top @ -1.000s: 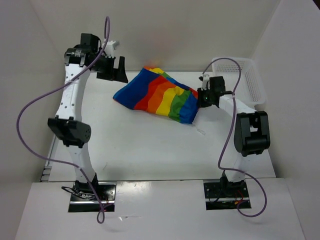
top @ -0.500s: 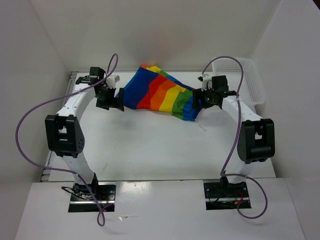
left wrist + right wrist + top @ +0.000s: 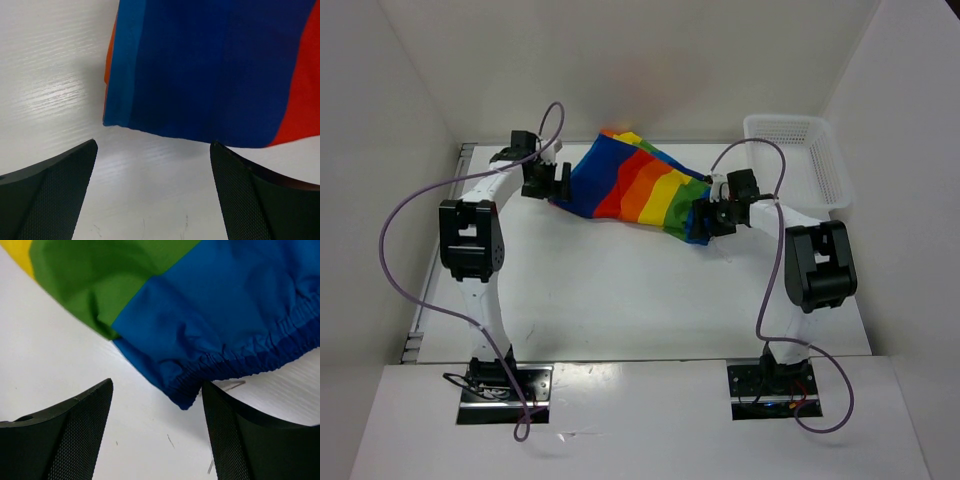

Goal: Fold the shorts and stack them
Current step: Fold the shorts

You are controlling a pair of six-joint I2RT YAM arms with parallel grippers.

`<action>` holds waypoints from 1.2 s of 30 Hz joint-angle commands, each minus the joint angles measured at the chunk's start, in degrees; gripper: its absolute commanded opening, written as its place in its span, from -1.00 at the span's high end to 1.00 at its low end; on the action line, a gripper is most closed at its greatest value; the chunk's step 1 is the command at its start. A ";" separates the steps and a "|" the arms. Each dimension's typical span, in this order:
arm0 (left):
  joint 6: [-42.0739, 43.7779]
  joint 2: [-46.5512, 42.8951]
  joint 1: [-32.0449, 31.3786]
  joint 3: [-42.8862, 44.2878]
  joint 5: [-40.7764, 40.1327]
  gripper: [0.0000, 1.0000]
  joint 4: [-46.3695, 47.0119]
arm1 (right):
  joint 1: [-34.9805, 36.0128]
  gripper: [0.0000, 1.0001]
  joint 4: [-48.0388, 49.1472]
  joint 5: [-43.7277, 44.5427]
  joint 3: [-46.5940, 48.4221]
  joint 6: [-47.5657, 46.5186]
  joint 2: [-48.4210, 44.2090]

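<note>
The rainbow-striped shorts (image 3: 638, 188) lie spread on the white table at the back middle, blue leg hem to the left, blue elastic waistband to the right. My left gripper (image 3: 557, 183) is open at the left edge of the shorts; in the left wrist view the blue hem (image 3: 200, 90) lies just beyond the open fingers (image 3: 55, 190), not between them. My right gripper (image 3: 705, 218) is open at the right corner; in the right wrist view the gathered waistband corner (image 3: 200, 375) sits just ahead of the gap, close to the right finger (image 3: 250, 435). A drawstring is faintly visible.
A white mesh basket (image 3: 800, 160) stands at the back right, beside the right arm. White walls close in the table at the back and both sides. Purple cables loop off both arms.
Both arms have moved in to the shorts. The left gripper came down to the blue hem. The right gripper shifted down-left at the waistband corner. The shorts look almost unchanged.
</note>
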 commanded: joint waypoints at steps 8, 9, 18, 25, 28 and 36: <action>0.23 9.37 0.32 6.57 -1.35 -0.93 2.66 | 1.13 0.16 4.76 -1.95 4.59 2.37 6.93; 0.23 9.90 0.32 7.36 -0.47 -0.81 2.66 | 1.13 0.45 4.76 -1.94 4.59 2.37 6.94; 0.23 9.47 0.40 9.82 1.91 1.00 0.73 | 1.13 1.00 -11.10 -13.85 7.31 -24.16 1.94; 0.23 3.49 4.45 10.36 1.38 1.00 -1.73 | 1.13 1.00 -34.42 -12.77 1.53 -53.58 -5.53; 0.23 2.34 4.45 9.31 0.85 1.00 -1.73 | 4.19 1.00 -37.42 -7.25 -3.57 -59.31 -6.06; 0.23 3.57 -1.17 8.69 4.90 0.54 -3.66 | 12.90 -0.08 -31.10 -2.91 -10.96 -56.88 -11.34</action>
